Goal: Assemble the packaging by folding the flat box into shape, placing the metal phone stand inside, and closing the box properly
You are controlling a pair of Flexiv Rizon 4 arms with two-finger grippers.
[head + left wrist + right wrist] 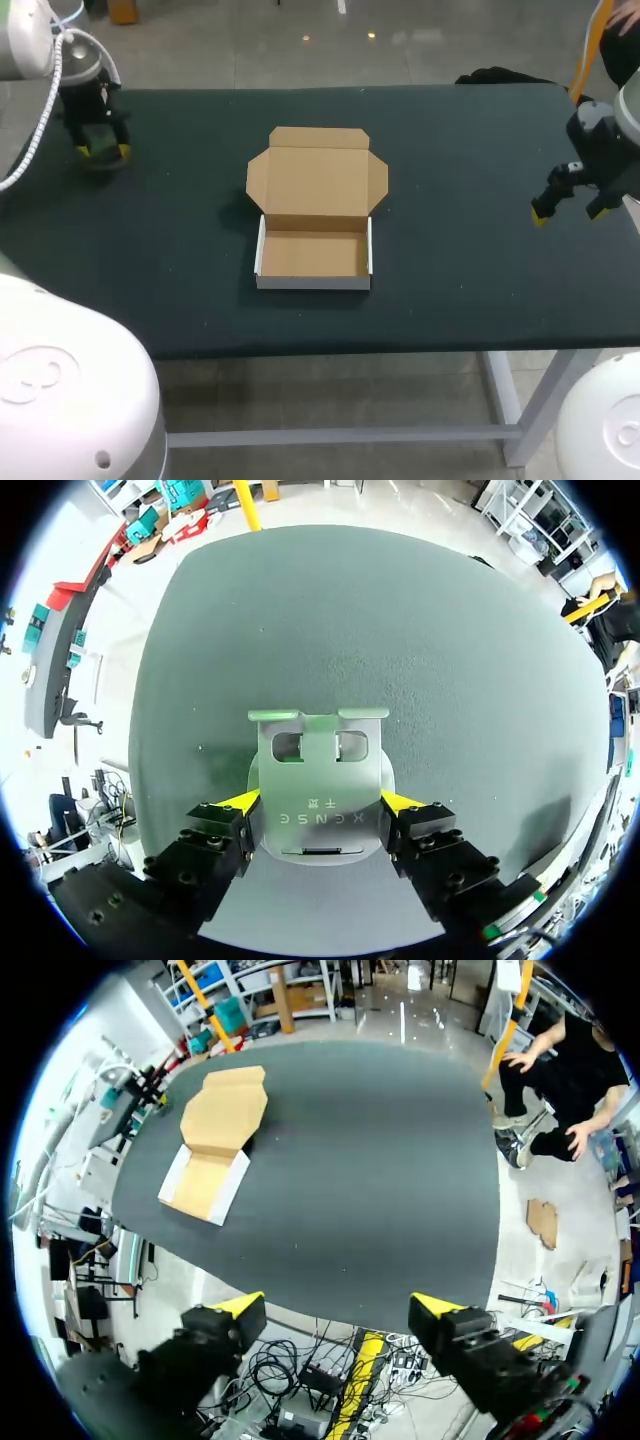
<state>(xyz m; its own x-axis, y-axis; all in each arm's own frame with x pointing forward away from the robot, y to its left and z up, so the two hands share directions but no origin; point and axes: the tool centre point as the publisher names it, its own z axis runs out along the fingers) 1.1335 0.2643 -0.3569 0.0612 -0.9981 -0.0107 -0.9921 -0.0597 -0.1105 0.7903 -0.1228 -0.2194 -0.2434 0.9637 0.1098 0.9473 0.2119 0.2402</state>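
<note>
left claw (320, 802) pinches phone stand (320, 778), long axis pointing ahead.

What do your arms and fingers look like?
My left arm and right arm are round and white; a ribbed white cable runs along the left one. The left gripper and right gripper are black blocks with screws, each ending in two fingers with yellow tips.
</note>
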